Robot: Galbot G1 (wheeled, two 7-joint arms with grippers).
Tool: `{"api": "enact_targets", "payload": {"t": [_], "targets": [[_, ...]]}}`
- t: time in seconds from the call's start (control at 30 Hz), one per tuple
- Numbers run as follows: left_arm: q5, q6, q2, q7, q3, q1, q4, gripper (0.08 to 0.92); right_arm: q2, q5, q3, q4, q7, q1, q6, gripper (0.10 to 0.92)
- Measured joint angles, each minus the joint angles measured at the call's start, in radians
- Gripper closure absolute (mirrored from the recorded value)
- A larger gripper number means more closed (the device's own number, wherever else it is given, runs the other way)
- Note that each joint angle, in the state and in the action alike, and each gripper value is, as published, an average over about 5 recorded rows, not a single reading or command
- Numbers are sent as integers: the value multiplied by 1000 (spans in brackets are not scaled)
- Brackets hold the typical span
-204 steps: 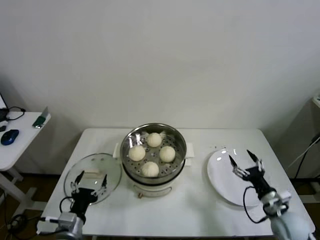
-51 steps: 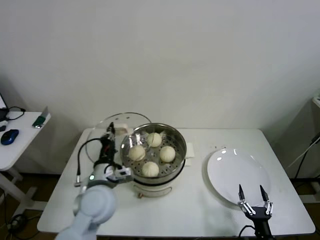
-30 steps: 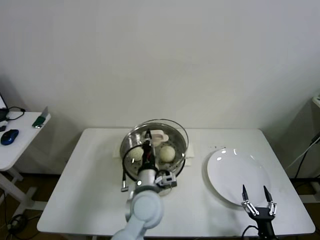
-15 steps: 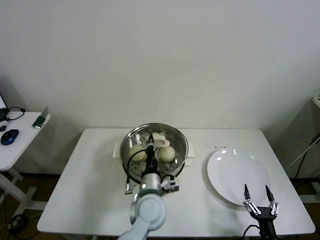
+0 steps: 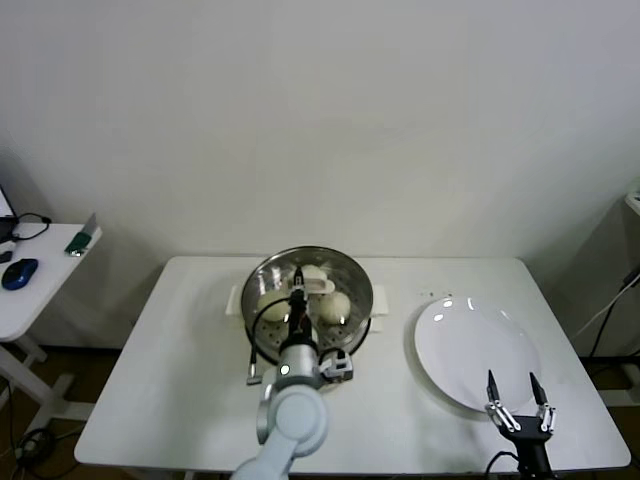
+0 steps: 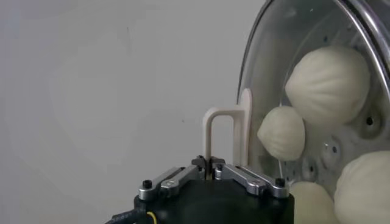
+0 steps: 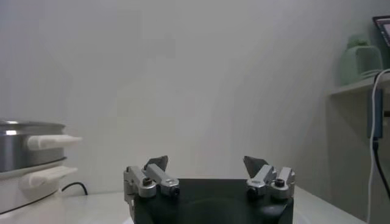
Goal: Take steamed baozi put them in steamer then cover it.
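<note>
The step in hand appears to be seating the cover (image 5: 312,285) on the steamer (image 5: 262,345).

**Current state**
- The left gripper (image 6: 210,173) is pinched shut on the cover's cream-white handle (image 6: 226,137). In the head view it sits directly over the steamer, which stands on the white table (image 5: 170,380).
- The glass cover lies over the pot mouth. Whether its metal rim sits fully in the steamer's rim all round cannot be told.
- The steamed baozi (image 6: 329,85) rest inside on the perforated tray, visible through the glass. In the left wrist view three are clear and a fourth shows partly at the picture's edge.
- The right gripper (image 7: 207,173) is parked low at the table's near right edge, just beside the empty white plate (image 5: 470,350), with its jaws spread wide. It holds nothing.

**Procedure for a clean seat**
1. Keep the cover level. A tilted rim is likely to catch on one side of the pot.
2. Centre the cover over the pot before lowering further.
3. Lower until the metal rim rests evenly, then stop pressing.
4. Part the fingers only once the cover bears its own weight.
5. Withdraw level, straight back from the way the fingers point, so the fingers clear the handle without dragging it sideways.

**Caution**
Glass on steel slides readily. A sideways pull on release could shift the cover off centre.
</note>
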Motion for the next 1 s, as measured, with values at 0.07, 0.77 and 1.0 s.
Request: {"api": "enact_targets", "payload": {"t": [0.07,0.77,1.0], "targets": [[-1,-1,1,-4,0,0,0,864,0,0,0,0,0,0,1,203],[-182,2,105,14,25,57,-177,324,-12,24,-19,-1,22,7,-56,203],[-396,-66,161,-59,-18,125,-274,183,-18,14,-25,7,52,2,-75,203]]}}
